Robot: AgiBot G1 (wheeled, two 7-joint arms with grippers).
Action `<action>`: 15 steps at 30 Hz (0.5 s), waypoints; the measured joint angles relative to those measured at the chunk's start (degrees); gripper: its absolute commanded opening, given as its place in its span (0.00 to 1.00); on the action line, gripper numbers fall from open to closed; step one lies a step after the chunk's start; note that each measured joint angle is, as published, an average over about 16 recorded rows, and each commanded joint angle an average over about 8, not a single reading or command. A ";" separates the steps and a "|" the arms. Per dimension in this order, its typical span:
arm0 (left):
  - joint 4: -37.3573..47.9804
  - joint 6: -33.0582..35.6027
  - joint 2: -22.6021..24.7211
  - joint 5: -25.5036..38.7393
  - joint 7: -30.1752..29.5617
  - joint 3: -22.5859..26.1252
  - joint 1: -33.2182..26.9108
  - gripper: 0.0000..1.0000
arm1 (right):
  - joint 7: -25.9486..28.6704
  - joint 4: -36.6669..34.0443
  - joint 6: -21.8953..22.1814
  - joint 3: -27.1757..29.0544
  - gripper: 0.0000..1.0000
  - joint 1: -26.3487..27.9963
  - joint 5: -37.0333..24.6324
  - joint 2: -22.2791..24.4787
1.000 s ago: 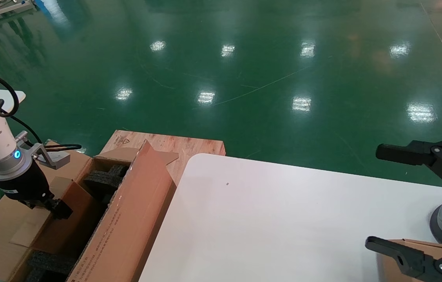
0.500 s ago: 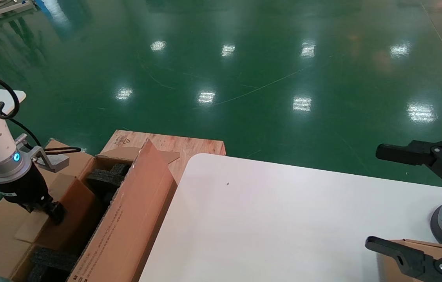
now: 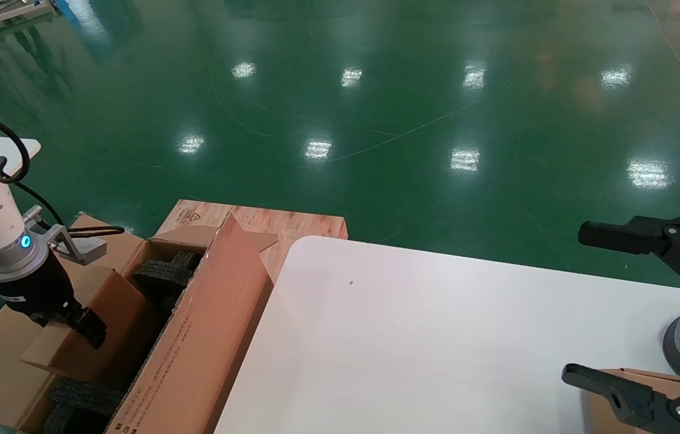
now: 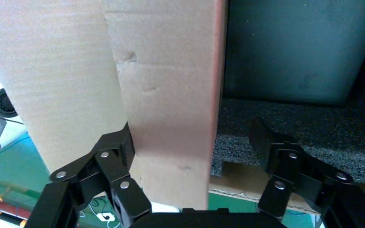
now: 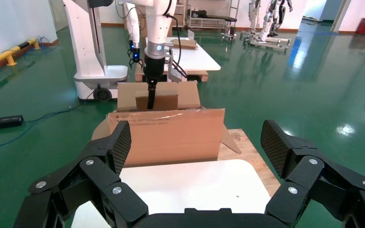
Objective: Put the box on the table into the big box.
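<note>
Placement is in hand: the box [image 3: 84, 328] is being released by the left gripper [image 3: 78, 322] over the big box [image 3: 195, 355], beside the table [image 3: 436, 343] left edge. The right gripper [image 3: 629, 313] is parked agape at the right edge.

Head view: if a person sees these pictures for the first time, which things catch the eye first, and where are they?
First comes the left claw at the left, releasing the box over the big box, a long carton with black foam blocks inside. Next is the white table, filling the middle. The right claw hangs open at the right edge, above the shiny green floor.
</note>
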 measured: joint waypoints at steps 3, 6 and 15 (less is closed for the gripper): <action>0.34 -0.16 0.10 -0.08 0.14 -0.44 -0.41 1.00 | 0.00 0.00 0.00 0.00 1.00 0.00 0.00 0.00; 0.93 -0.36 0.22 -0.26 0.49 -1.24 -1.08 1.00 | 0.00 0.00 0.00 0.00 1.00 0.00 0.00 0.00; 3.35 -0.72 0.05 -1.91 4.00 -5.75 -5.58 1.00 | 0.00 0.00 0.00 0.00 1.00 0.00 0.00 0.00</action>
